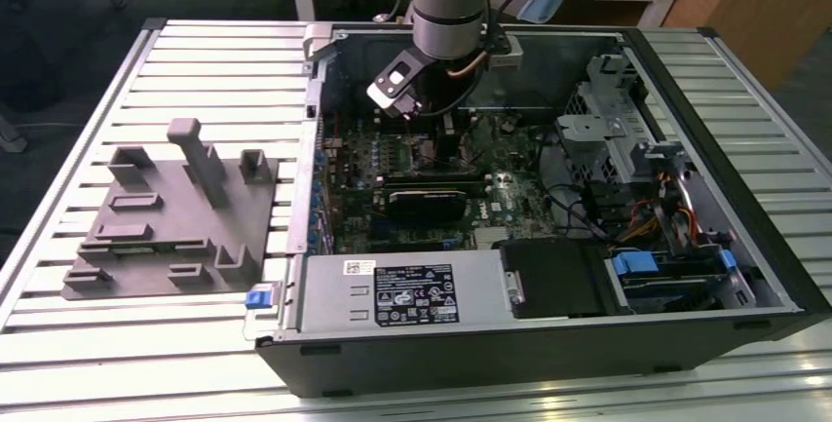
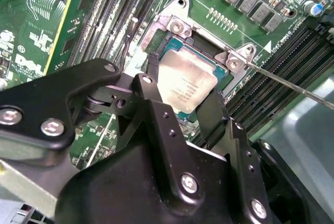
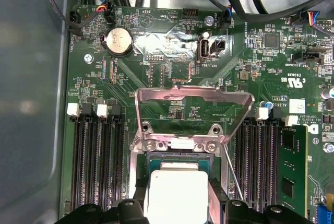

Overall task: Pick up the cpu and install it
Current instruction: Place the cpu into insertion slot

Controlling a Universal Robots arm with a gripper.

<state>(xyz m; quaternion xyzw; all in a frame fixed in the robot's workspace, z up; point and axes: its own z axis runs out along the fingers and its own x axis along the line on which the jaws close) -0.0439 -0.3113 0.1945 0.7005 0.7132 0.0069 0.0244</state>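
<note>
Cpu [image 2: 185,83] is being gripped at two opposite edges by gripper [image 2: 182,97], fingers [image 2: 152,80] closed onto it, held flat over socket [image 2: 168,43] for seating; plate [image 3: 193,94] at socket's edge is standing raised, clearing access

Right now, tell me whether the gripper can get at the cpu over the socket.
Likely yes: the gripper straddles the cpu and seems closed against two of its sides. The load plate stands raised clear of it, so nothing blocks the way.
</note>
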